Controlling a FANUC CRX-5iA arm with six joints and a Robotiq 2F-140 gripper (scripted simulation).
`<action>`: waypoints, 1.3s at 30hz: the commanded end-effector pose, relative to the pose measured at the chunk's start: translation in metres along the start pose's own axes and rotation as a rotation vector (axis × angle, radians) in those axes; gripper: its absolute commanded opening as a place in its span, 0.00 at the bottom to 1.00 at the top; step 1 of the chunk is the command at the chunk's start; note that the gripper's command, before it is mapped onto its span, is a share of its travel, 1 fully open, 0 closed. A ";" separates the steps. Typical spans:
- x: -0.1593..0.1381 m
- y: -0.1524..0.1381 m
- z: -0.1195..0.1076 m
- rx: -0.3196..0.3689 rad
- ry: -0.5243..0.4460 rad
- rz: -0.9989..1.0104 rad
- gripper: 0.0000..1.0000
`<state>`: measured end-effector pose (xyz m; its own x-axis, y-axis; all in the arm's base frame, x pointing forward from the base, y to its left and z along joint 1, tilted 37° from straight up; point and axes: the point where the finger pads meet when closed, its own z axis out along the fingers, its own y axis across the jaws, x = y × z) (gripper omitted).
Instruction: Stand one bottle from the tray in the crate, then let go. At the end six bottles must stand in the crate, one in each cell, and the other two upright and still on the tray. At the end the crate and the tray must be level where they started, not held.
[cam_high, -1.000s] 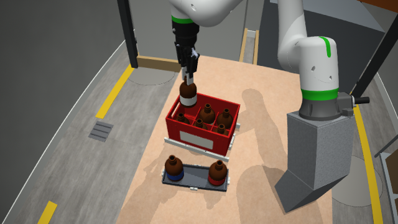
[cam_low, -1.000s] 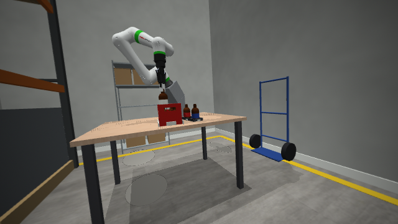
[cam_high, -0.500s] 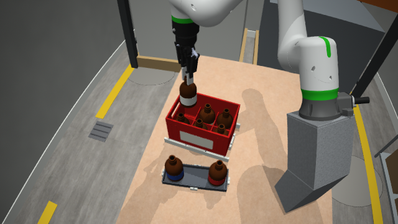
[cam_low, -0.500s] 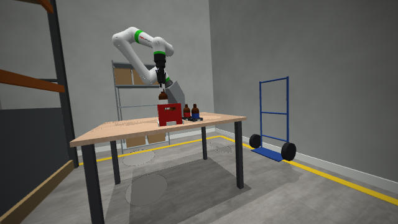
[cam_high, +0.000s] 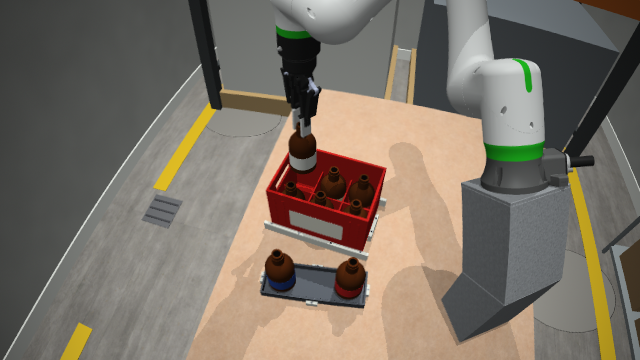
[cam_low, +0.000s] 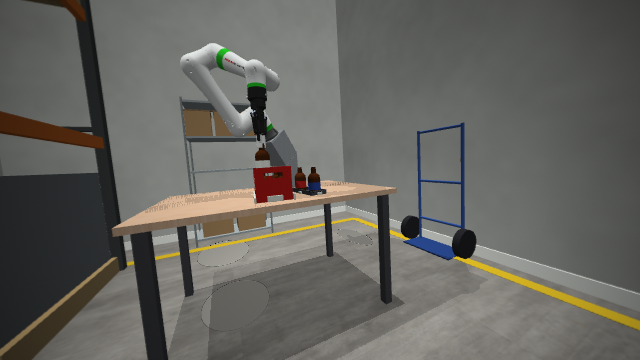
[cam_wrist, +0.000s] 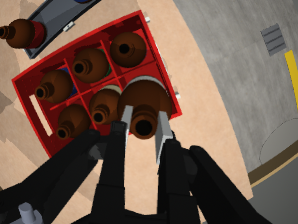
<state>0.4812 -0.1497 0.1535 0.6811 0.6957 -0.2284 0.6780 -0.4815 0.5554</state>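
My gripper (cam_high: 303, 121) is shut on the neck of a brown bottle with a white label (cam_high: 302, 151) and holds it upright, partly above the rim of the red crate (cam_high: 332, 200), over its far left corner cell. In the wrist view the fingers clasp the bottle's neck (cam_wrist: 144, 124) above that corner of the crate (cam_wrist: 93, 90). Several other brown bottles stand in the crate's other cells. The grey tray (cam_high: 314, 287) holds a blue-labelled bottle (cam_high: 279, 270) and a red-labelled bottle (cam_high: 349, 277), both upright.
The robot's grey base (cam_high: 510, 250) stands on the table to the right of the crate. The crate sits between metal guide rails (cam_high: 315, 239). A shelf rack (cam_low: 210, 150) and a blue hand truck (cam_low: 440, 200) stand beyond the table.
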 end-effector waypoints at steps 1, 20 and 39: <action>0.000 0.000 0.002 0.000 0.000 0.000 0.00; 0.000 0.000 0.020 0.000 0.000 0.000 0.00; 0.000 0.000 0.036 0.000 0.000 0.000 0.00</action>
<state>0.4906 -0.1679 0.1262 0.6810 0.6957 -0.2284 0.6781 -0.4815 0.5553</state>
